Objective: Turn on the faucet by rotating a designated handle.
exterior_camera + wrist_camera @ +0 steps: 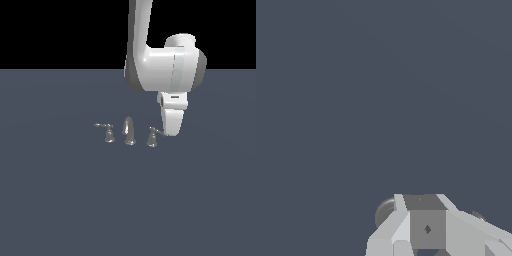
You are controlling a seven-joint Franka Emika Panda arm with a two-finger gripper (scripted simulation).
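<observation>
In the exterior view the tiny chrome faucet stands on the grey floor: a curved spout [129, 131] in the middle and a cone handle on each side. The leaning handle [152, 137] is on the exterior view's right, with its thin lever reaching toward my gripper [171, 132]. The gripper hangs low, its tip right at the lever's end, and I cannot tell whether they touch. In the wrist view the fingers [406, 220] look pressed together with nothing between them. A round chrome part of the handle [384, 212] shows just behind them.
The twin handle [109, 134], its lever pointing to the exterior view's left, stands on the other side of the spout. The flat grey floor [75, 200] stretches all around the faucet set. The white arm [160, 65] rises above the gripper.
</observation>
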